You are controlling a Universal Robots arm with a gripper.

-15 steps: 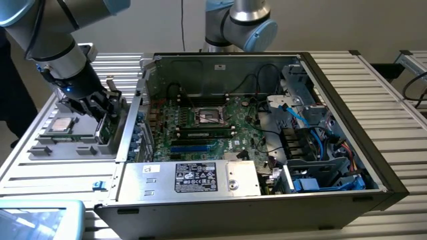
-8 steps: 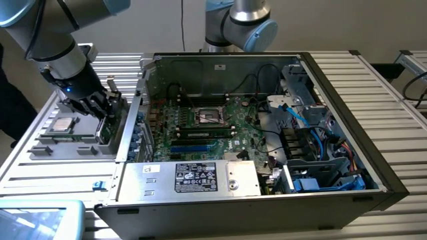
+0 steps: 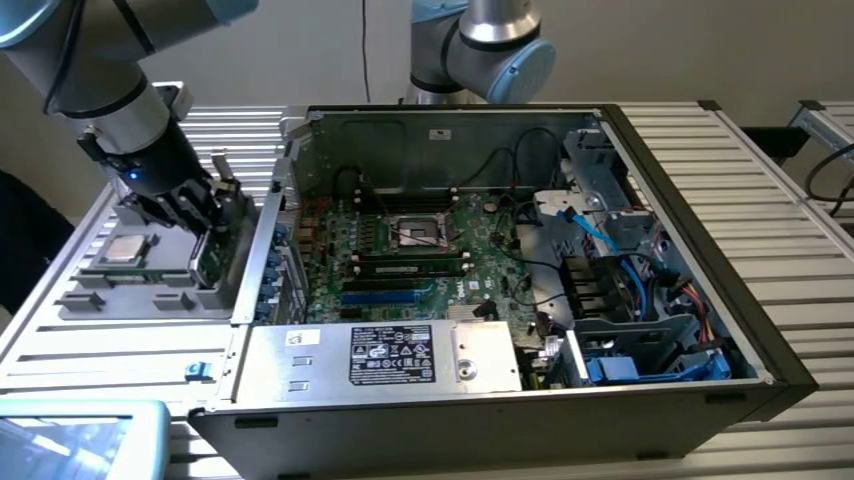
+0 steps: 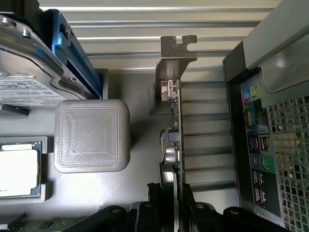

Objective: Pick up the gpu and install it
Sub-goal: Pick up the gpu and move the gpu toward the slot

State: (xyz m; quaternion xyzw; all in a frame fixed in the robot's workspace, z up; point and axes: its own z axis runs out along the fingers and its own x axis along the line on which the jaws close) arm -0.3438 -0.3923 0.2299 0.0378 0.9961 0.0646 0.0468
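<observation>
The gpu (image 3: 210,258) stands on edge in a grey parts holder (image 3: 134,290) just outside the open computer case, on the exterior view's left. Its silver end bracket (image 4: 176,52) points away from the wrist camera, and its thin green board (image 4: 175,121) runs back between my fingers. My gripper (image 3: 200,215) comes down over the card from above. In the wrist view my gripper (image 4: 172,203) has one black finger (image 4: 153,195) on each face of the card, pressed against it.
The open computer case (image 3: 694,250) lies on the slatted table with its motherboard (image 3: 414,250) and power supply (image 3: 400,355) exposed. The holder also carries a processor (image 4: 17,169), a drive (image 4: 24,72) and a square grey block (image 4: 91,135). A second arm (image 3: 481,50) stands behind the case.
</observation>
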